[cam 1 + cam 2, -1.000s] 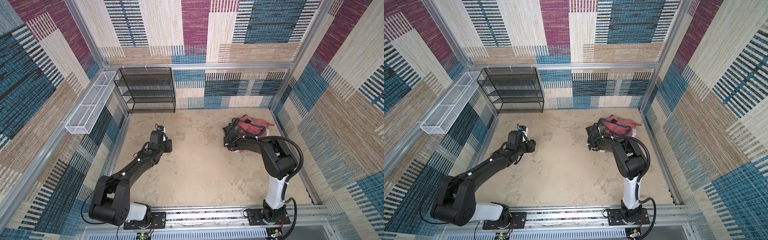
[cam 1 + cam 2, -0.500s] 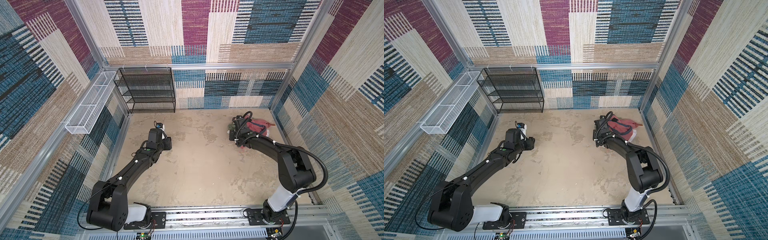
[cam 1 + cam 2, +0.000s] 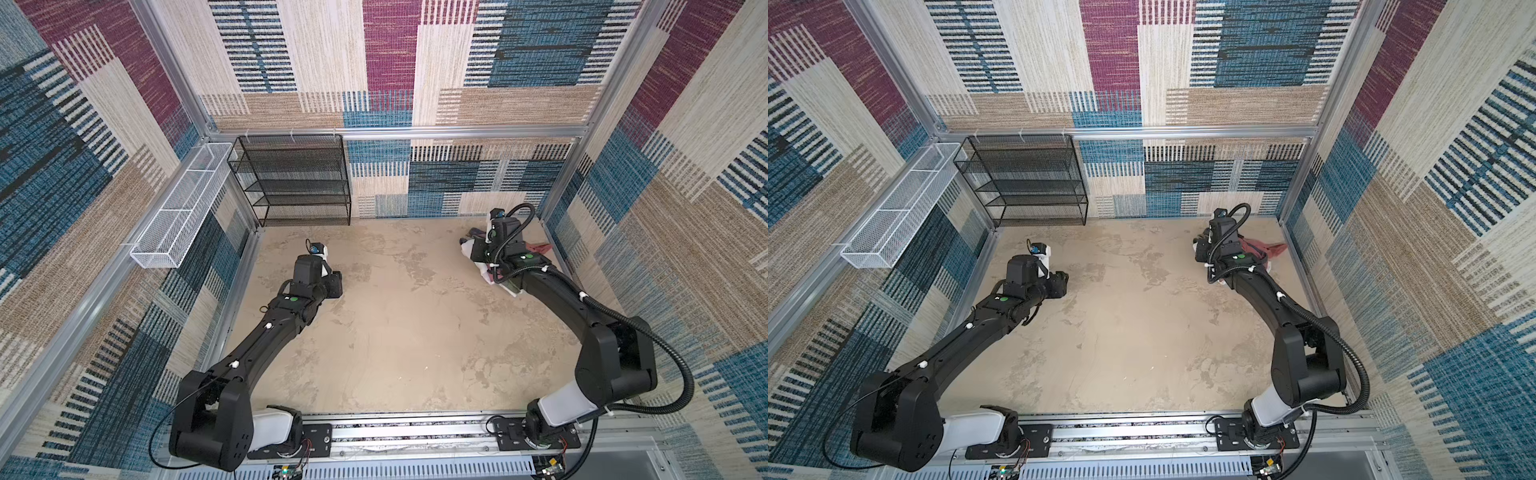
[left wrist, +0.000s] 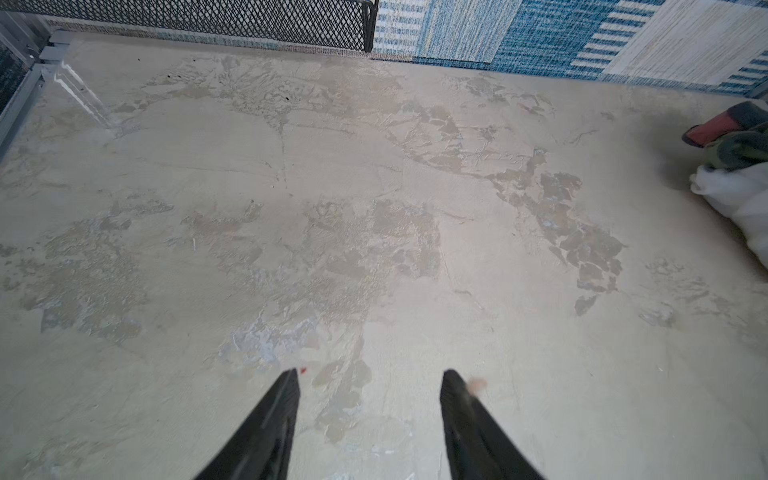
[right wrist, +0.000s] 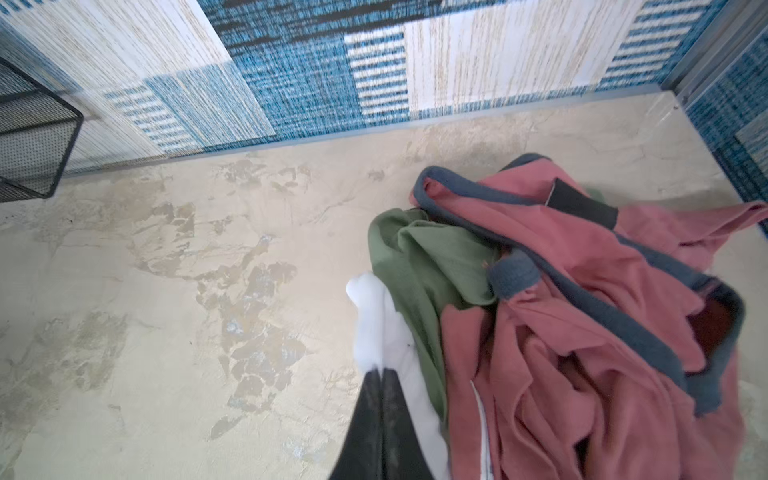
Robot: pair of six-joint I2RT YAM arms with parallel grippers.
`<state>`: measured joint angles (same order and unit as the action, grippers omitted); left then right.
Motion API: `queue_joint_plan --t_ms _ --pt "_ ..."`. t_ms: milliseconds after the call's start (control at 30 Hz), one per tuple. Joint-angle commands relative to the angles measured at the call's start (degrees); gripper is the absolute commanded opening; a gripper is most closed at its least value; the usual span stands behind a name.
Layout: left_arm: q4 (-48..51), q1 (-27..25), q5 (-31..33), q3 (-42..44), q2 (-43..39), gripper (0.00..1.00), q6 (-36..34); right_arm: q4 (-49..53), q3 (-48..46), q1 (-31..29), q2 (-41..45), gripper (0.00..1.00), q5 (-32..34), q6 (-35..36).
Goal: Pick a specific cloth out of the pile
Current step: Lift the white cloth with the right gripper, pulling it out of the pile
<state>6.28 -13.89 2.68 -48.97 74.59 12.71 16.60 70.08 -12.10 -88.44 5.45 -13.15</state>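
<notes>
The pile [image 5: 582, 316] lies in the back right corner: a salmon-red garment with dark blue-grey trim on top of an olive-green one [image 5: 419, 266]. The cloth [image 5: 374, 316], plain white, sticks out from under the pile's near-left edge. My right gripper [image 5: 380, 372] is shut on the cloth, whose white fold runs out past the fingertips. In both top views the right wrist covers most of the pile [image 3: 540, 248] [image 3: 1264, 249]. My left gripper [image 4: 370, 374] hangs open over bare floor at the left [image 3: 336, 282], far from the cloth [image 4: 739, 199].
A black mesh shelf rack [image 3: 291, 178] stands against the back wall at the left. A white wire basket [image 3: 178, 216] is fixed on the left wall. The back and right walls close in right behind the pile.
The right arm has risen, lifting its shut gripper higher over the pile's left side. The left gripper has risen slightly and stays open.
</notes>
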Motion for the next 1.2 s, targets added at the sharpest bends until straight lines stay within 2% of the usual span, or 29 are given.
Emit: queue_joint_plan --t_ms 0,333,800,1167 --pt "1.3 0.0 -0.4 -0.5 -0.7 0.58 1.2 -0.5 2.0 0.5 1.7 0.0 -1.7 0.8" --pt "2.1 0.0 -0.9 -0.6 -2.5 0.58 2.2 1.8 8.8 1.0 4.5 0.0 -4.0 1.5" --pt "3.9 0.0 -1.6 -1.8 -4.9 0.58 3.7 3.9 19.0 1.0 5.4 0.0 -12.4 1.0" --pt "4.9 0.0 -1.3 -1.8 -6.1 0.58 4.1 4.1 26.5 1.0 2.8 0.0 -23.0 -1.3"
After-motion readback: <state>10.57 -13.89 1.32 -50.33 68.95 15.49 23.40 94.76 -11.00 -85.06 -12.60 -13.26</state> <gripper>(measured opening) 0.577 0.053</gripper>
